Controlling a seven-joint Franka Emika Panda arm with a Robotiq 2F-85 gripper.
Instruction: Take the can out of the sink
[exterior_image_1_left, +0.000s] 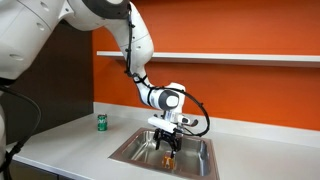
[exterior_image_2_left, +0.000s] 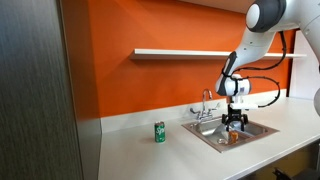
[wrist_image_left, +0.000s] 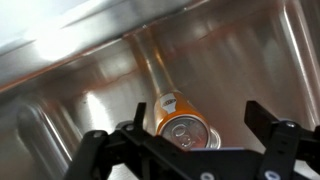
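The orange-brown can (wrist_image_left: 186, 122) with a pale metallic top stands in the stainless-steel sink (wrist_image_left: 70, 90). In the wrist view it sits between the two black fingers of my gripper (wrist_image_left: 178, 128), with a gap on the right side. The gripper is open and held above the can. In both exterior views the gripper (exterior_image_1_left: 167, 147) (exterior_image_2_left: 235, 124) hangs just over the can (exterior_image_1_left: 168, 156) (exterior_image_2_left: 234, 139).
A small green can (exterior_image_1_left: 101, 122) (exterior_image_2_left: 159, 132) stands on the white counter beside the sink. A chrome faucet (exterior_image_2_left: 205, 103) rises at the sink's back rim. An orange wall with a white shelf (exterior_image_2_left: 180, 52) is behind.
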